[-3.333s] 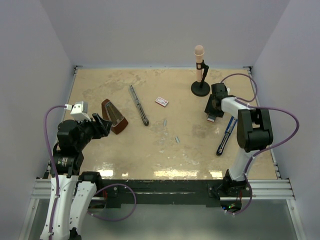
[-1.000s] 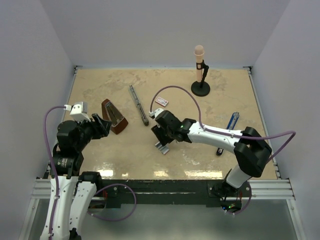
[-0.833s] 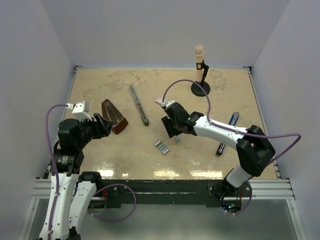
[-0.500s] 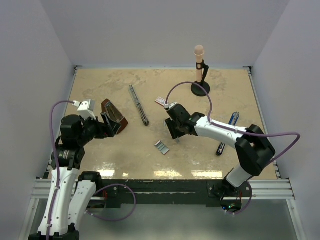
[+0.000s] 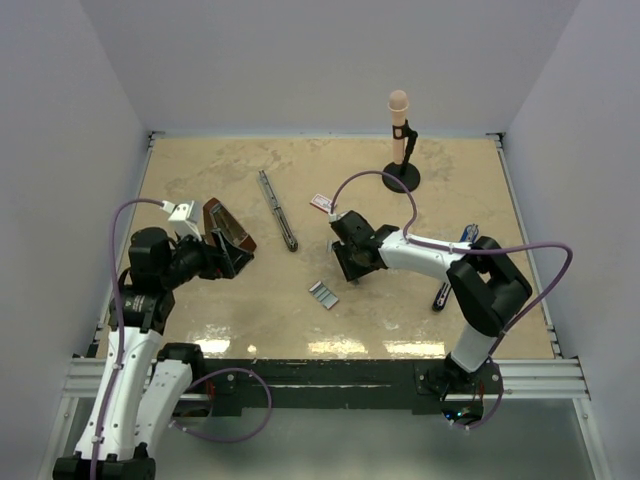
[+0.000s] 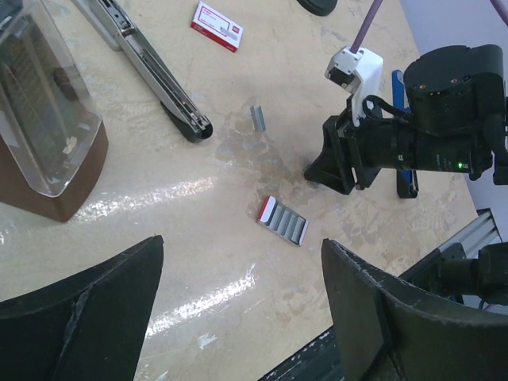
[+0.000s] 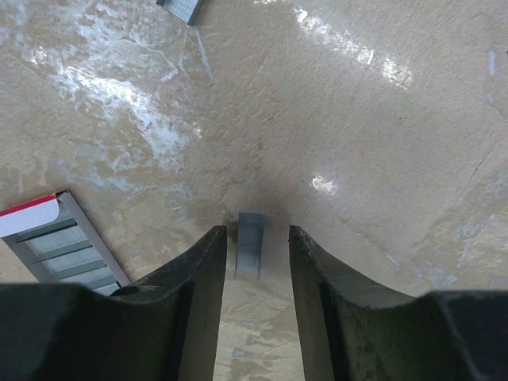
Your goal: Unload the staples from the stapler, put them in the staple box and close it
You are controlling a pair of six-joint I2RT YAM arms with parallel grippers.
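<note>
Right wrist view — we see the small silvery ridged strip of staples [image 7: 251,246] on the beige table [image 7: 357,119], untouched between the narrowed jaws of our right gripper [image 7: 254,232], its long axis parallel to the fingers — our left gripper [image 6: 242,250] gapes wide.

ref: staples [image 7: 251,246] | your right gripper [image 7: 254,232] straddles them, slim gaps either side | open staple tray [image 7: 59,242] close beside | you have room on table [image 7: 357,119] beyond
</note>
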